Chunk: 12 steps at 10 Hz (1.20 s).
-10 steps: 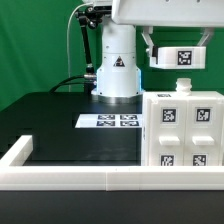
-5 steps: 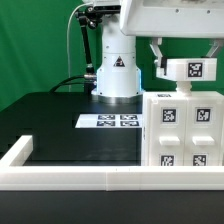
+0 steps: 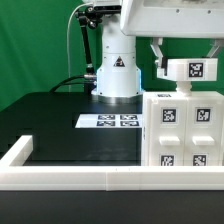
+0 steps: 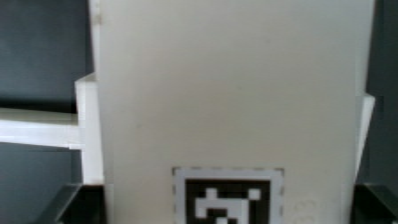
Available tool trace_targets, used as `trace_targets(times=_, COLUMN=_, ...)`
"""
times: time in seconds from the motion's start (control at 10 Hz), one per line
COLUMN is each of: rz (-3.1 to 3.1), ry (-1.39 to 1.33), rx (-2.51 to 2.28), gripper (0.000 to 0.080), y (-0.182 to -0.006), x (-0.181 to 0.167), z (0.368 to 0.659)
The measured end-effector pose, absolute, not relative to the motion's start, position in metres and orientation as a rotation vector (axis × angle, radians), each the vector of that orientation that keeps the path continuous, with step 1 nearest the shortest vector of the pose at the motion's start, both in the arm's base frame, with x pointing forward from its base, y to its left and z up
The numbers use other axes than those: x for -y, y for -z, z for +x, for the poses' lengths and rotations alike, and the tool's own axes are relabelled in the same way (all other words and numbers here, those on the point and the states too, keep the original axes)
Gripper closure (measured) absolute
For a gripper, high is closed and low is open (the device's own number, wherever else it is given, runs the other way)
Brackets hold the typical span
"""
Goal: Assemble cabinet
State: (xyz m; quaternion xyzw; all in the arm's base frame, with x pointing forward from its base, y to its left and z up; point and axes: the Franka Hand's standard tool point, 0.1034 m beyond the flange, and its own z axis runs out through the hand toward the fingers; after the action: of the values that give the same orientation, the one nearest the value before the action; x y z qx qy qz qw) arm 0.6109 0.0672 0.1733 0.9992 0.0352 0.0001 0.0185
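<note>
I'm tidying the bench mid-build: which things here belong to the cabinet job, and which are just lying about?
Job in hand:
cabinet
block, held in the pincer

Lying about:
marker board
rail

The cabinet (image 3: 180, 130) stood on the tabletop (image 3: 50, 120) at the exterior view's right, just behind the border rail (image 3: 90, 180). The marker board (image 3: 113, 121) lay left of it in that view, before the robot base (image 3: 116, 75). Above the cabinet, a tagged piece (image 3: 190, 69) hung in the claw (image 3: 186, 57).
</note>
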Motion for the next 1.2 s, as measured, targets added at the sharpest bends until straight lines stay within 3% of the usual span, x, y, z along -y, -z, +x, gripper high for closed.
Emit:
trace_targets(times=0.4, rz=3.097, ry=-0.015, rx=-0.132, gripper=0.0236, y=-0.162, x=-0.068, z=0.62)
trace_targets(times=0.9, rz=3.102, ry=-0.097, rx=-0.127, gripper=0.0236, y=-0.162, x=-0.068, z=0.62)
trace_targets(times=1.0, rz=3.101, ry=-0.096, rx=-0.127, gripper=0.0089, y=-0.161, x=-0.068, z=0.62)
trace_targets(times=1.1, rz=3.101, ry=-0.095, rx=-0.127, gripper=0.0089, y=-0.161, x=-0.068, z=0.62)
trace_targets(times=1.2, rz=3.101, ry=-0.094, rx=-0.127, gripper=0.0027, y=-0.161, x=-0.068, z=0.62)
